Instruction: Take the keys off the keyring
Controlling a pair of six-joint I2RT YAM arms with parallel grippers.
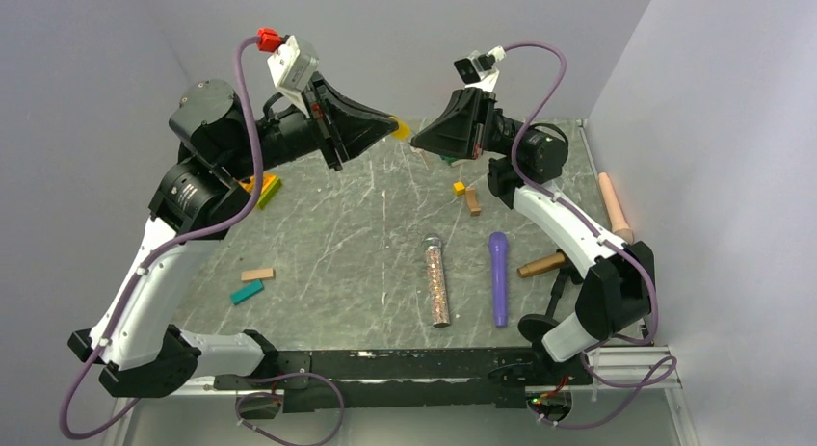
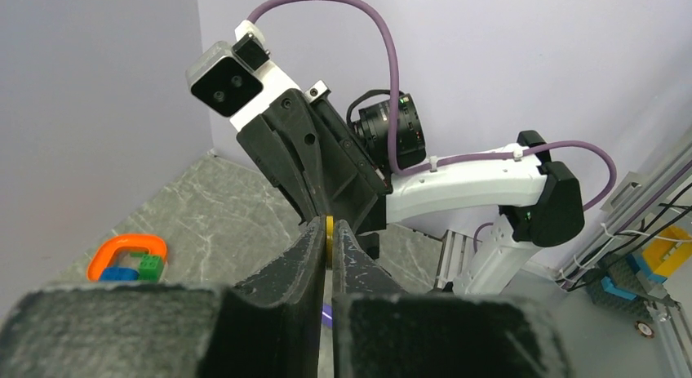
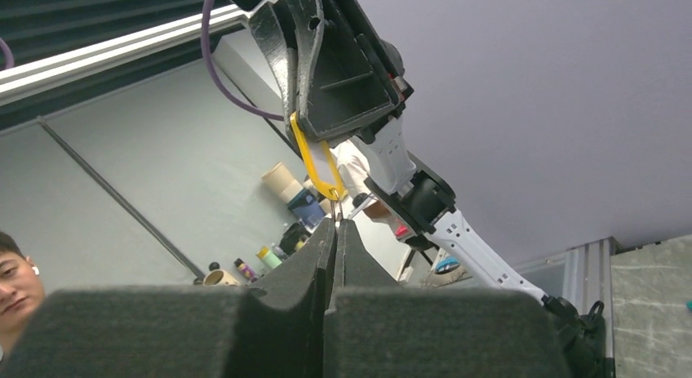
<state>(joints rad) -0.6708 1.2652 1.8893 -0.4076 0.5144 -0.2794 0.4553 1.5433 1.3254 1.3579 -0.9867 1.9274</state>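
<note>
Your two arms are raised over the far edge of the marble-patterned table (image 1: pixel 328 244), tips facing each other at about 12 o'clock in the top view. The left gripper (image 1: pixel 393 128) comes in from 9 o'clock and the right gripper (image 1: pixel 416 145) from 3 o'clock, and they nearly meet.

The yellow keyring loop (image 1: pixel 401 130) is held in the air between them, clear of the table. Your left gripper is clamped tight on its upper part. In the left wrist view, only a sliver of yellow shows between the pressed-together fingers. In the right wrist view, the loop hangs down from that gripper toward 6 o'clock.

Your right gripper's fingers are squeezed together with no gap. They pinch a thin wire ring (image 3: pixel 337 208) that hangs at the loop's lower corner. You can't pick out the keys in any view because they are too small or hidden at the pinch.

Down on the table, a small yellow cube (image 1: pixel 460 188) and a brown block (image 1: pixel 473 202) lie just below the right gripper. A glitter tube (image 1: pixel 437 280) and a purple cylinder (image 1: pixel 498 277) lie side by side toward 5 o'clock. A tan block (image 1: pixel 257 274) and a teal block (image 1: pixel 247 292) lie toward 8 o'clock.
</note>
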